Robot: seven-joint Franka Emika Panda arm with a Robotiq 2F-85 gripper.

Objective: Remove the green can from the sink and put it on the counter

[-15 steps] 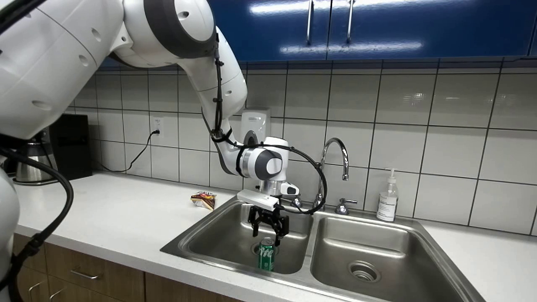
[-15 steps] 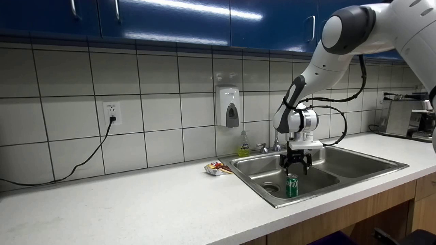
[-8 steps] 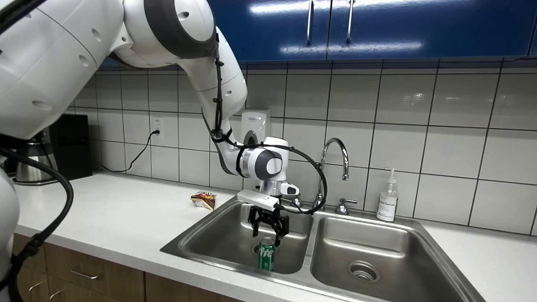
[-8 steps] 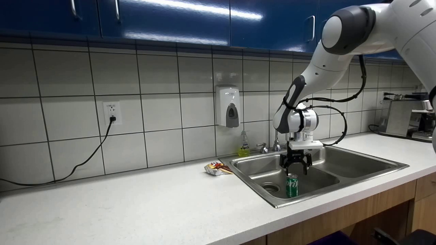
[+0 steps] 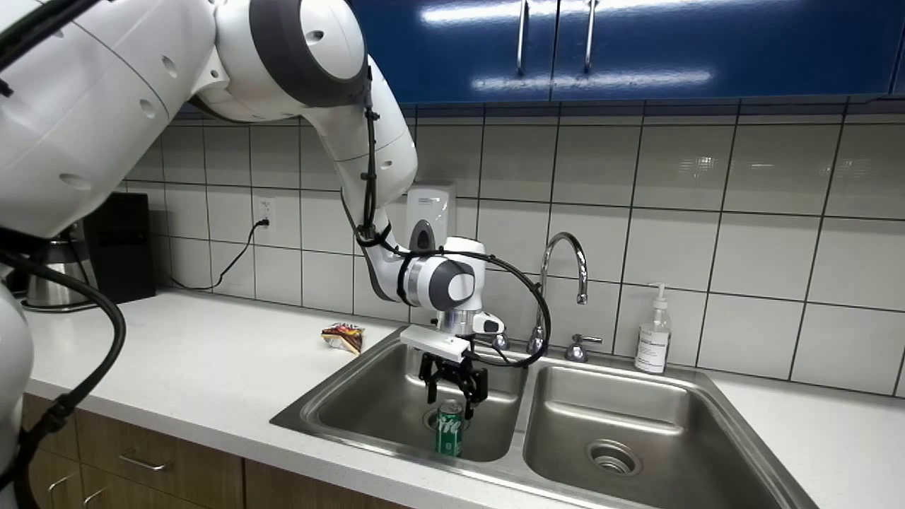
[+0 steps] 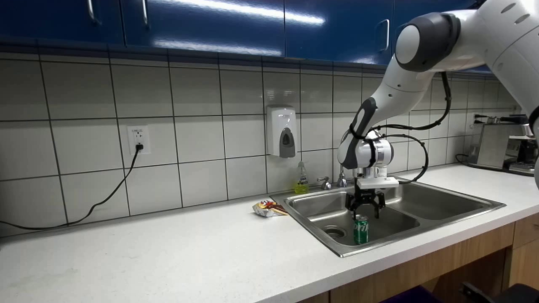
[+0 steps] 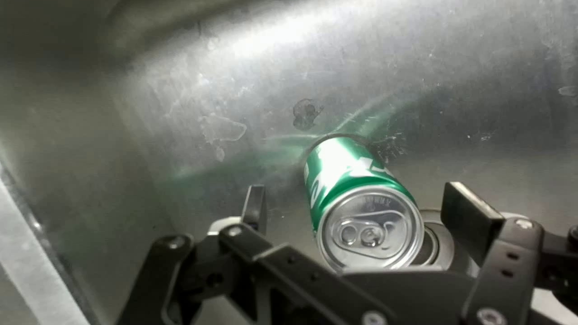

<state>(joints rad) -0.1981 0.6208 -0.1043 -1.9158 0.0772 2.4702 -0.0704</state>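
The green can (image 5: 449,431) stands upright in a basin of the steel sink (image 5: 524,417), near its front wall; it also shows in an exterior view (image 6: 361,231). My gripper (image 5: 450,405) is open and empty just above the can, pointing down; it also shows in an exterior view (image 6: 365,216). In the wrist view the can (image 7: 338,167) shows its silvery lid between the open fingers of the gripper (image 7: 356,203), with a gap on each side. The lid's near edge is hidden by the gripper. The white counter (image 6: 168,252) lies beside the sink.
A snack bag (image 5: 344,338) lies on the counter by the sink's rim. A chrome faucet (image 5: 581,268) and handles stand behind the sink. A white soap bottle (image 5: 652,343) and a yellow spray bottle (image 6: 301,183) stand at the back. A soap dispenser (image 6: 281,134) hangs on the wall.
In the last half second the arm and gripper have moved down slightly toward the can. The gripper stays open. The can has not moved.
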